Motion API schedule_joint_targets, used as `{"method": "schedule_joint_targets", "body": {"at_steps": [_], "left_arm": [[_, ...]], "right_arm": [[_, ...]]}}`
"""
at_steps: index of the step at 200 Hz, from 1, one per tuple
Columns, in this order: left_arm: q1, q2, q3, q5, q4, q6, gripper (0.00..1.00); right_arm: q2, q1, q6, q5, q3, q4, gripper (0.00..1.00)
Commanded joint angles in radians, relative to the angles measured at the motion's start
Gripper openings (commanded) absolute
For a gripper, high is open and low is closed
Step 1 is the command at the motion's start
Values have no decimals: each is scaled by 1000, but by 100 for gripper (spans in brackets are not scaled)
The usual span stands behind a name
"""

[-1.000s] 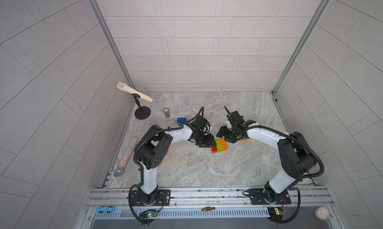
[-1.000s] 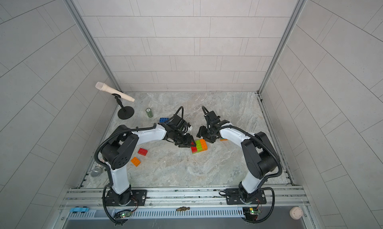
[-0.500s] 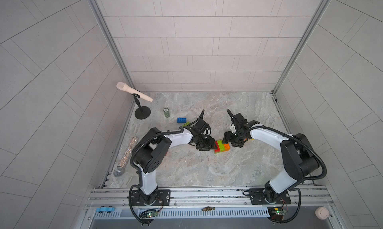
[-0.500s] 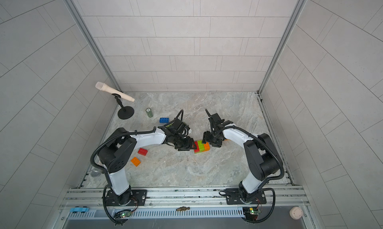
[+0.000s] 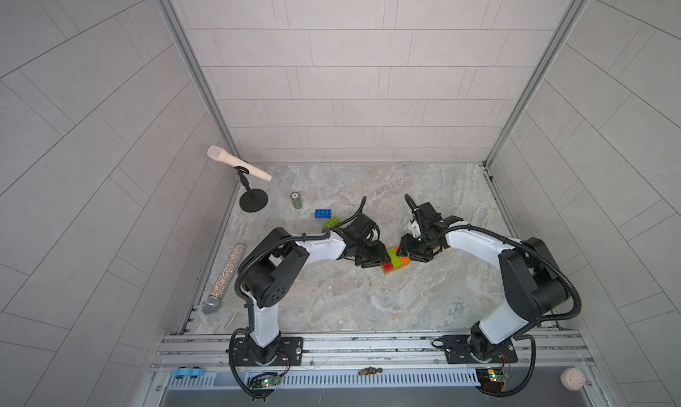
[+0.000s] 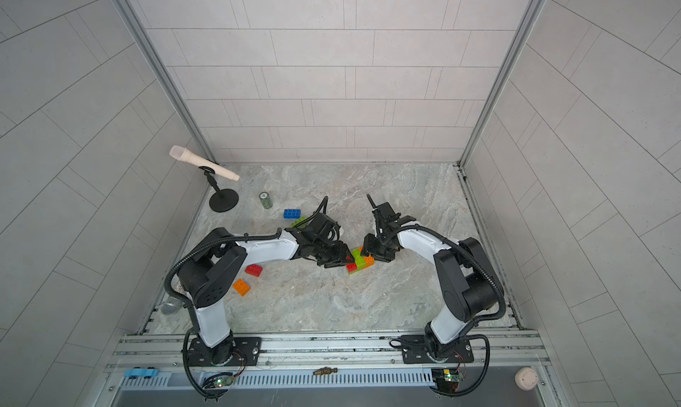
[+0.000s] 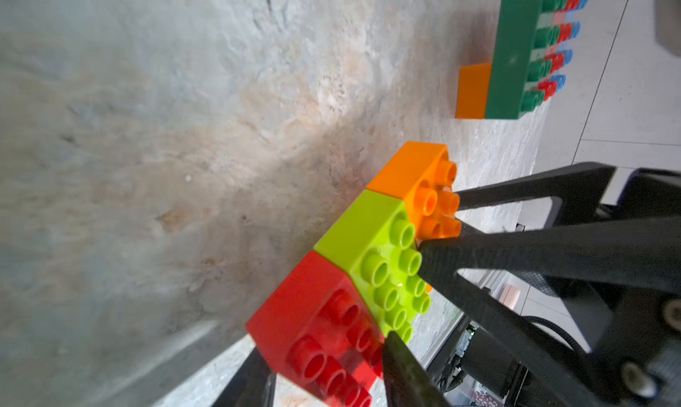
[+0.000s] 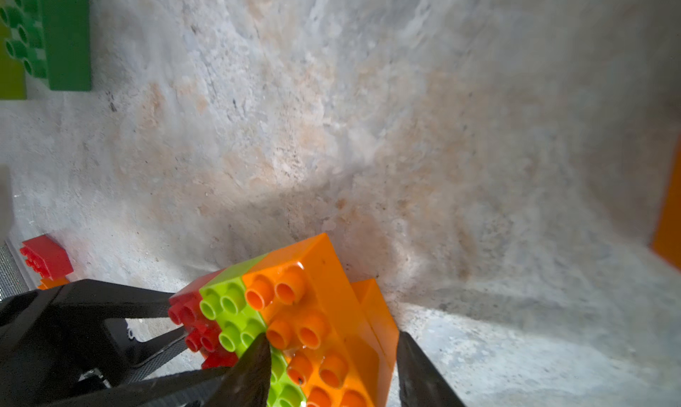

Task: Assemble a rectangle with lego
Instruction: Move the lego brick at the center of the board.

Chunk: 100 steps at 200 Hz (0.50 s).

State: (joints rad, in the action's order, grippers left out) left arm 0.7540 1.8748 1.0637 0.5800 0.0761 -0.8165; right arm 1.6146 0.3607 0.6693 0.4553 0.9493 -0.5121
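Lime brick (image 7: pixel 353 232) btwn 1 red brick (image 7: pixel 302 298), 1 orange brick (image 7: pixel 409 165).

**A:** Marbled counter (image 5: pixel 350 305), bricks scattered: a blue brick (image 5: pixel 322 213) at the back, a red-lime-orange cluster (image 5: pixel 394 263) in the middle.

**B:** Also a loose red brick (image 6: pixel 254 269), an orange brick (image 6: pixel 241 287), a microphone stand (image 5: pixel 253 204) and a small can (image 5: pixel 296 201).

With the back wall at twelve o'clock, a block of joined bricks (image 5: pixel 393 264) lies at the middle of the table (image 5: pixel 368 305). The left gripper (image 5: pixel 376 258) is at its nine o'clock and the right gripper (image 5: pixel 409 253) at its two o'clock, each reaching onto it. A pair of loose bricks (image 5: pixel 323 213) lies at its ten o'clock. Farther that way stand a small cylinder (image 5: pixel 296 200) and a microphone on a stand (image 5: pixel 253 202). Two more bricks (image 6: pixel 254 270) lie at its eight to nine o'clock, beside the left arm (image 6: pixel 265 248). A second microphone (image 5: pixel 224 280) lies along the table's nine o'clock edge.
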Motion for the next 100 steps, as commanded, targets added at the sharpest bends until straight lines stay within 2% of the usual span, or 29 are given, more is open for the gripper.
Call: {"method": "schedule_joint_targets", "body": {"at_steps": [1,100], "left_arm": [[2,45,62,-26,-45,-17,49],[-32,204,321,-43,76,86,49]], "right_arm": [[14,-19,17,2,11,27,55],[90,-106,37,-6,72,104,52]]}}
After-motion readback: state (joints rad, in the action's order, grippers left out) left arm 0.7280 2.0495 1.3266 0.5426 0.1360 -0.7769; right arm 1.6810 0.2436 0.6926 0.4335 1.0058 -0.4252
